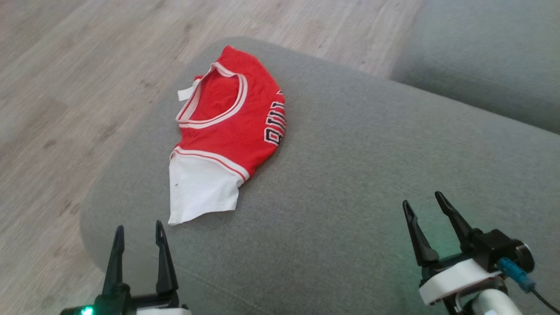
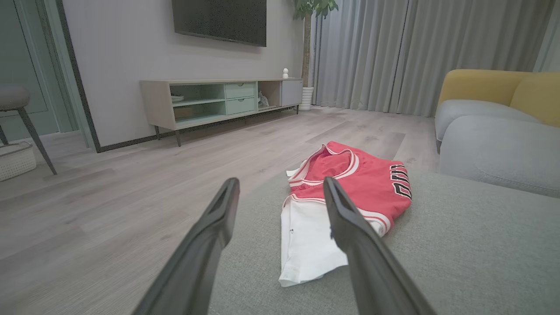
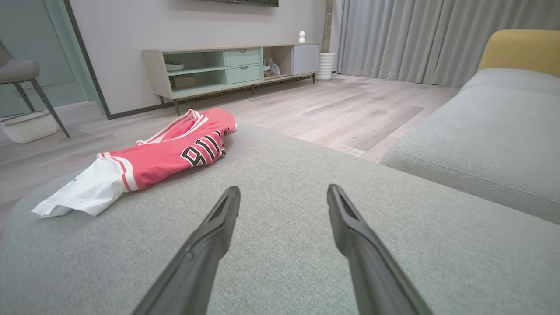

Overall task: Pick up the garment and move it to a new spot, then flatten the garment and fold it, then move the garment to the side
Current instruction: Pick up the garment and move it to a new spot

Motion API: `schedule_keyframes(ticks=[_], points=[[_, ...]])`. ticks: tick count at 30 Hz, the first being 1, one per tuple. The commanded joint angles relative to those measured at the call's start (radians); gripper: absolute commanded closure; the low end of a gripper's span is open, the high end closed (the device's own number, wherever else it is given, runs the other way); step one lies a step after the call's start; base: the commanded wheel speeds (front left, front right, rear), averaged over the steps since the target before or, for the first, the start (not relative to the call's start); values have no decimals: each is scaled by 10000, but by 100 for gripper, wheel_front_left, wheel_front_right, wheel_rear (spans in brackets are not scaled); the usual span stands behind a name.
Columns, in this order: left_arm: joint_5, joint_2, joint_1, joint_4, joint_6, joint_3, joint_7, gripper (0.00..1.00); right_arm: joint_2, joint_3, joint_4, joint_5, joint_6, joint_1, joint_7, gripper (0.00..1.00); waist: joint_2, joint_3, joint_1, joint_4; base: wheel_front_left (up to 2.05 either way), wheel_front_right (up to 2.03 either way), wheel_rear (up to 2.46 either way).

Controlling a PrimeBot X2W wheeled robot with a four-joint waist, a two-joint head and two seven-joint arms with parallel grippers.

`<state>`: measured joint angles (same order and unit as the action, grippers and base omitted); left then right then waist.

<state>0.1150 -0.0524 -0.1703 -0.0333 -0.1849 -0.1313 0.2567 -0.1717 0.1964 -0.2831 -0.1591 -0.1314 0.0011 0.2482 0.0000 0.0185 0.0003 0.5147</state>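
The garment (image 1: 227,127) is a red jersey with white trim, black lettering and a white sleeve, lying loosely rumpled near the left edge of a grey cushion (image 1: 350,175). It also lies ahead in the left wrist view, garment (image 2: 350,188), and to the left in the right wrist view, garment (image 3: 153,159). My left gripper (image 1: 139,229) stands open just short of the white sleeve, nothing between its fingers. Well to the right of the garment, my right gripper (image 1: 423,201) hovers open and empty over bare cushion.
Wooden floor (image 1: 65,87) lies beyond the cushion's left and far edges. A second grey cushion (image 1: 490,57) sits at the upper right. Across the room stand a low TV cabinet (image 2: 218,100), a chair (image 2: 22,113), a white basket (image 2: 15,159) and curtains (image 2: 415,52).
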Motion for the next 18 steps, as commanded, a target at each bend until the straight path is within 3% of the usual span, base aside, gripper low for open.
schedule_keyframes(ticks=[1, 5, 10, 18], points=[[50, 22, 442, 362, -33, 347, 51, 0, -247, 221, 236, -82, 7, -241, 135, 0, 0, 287, -3, 254, 0, 0, 0], [-87, 22, 1148, 446, 87, 358, 51, 0, -826, 319, 344, -109, 7, -371, 135, 0, 0, 988, -3, 370, 0, 0, 0], [2, 22, 3089, -211, 372, 259, 51, 0, -2037, 105, 697, -113, 7, -544, 135, 0, 0, 2161, -3, 440, 0, 0, 0], [454, -1, 7069, -4257, 854, 358, -483, 0, -3873, -232, 1440, -203, 7, -469, 135, 0, 0, 3598, -3, 3, 0, 0, 0]])
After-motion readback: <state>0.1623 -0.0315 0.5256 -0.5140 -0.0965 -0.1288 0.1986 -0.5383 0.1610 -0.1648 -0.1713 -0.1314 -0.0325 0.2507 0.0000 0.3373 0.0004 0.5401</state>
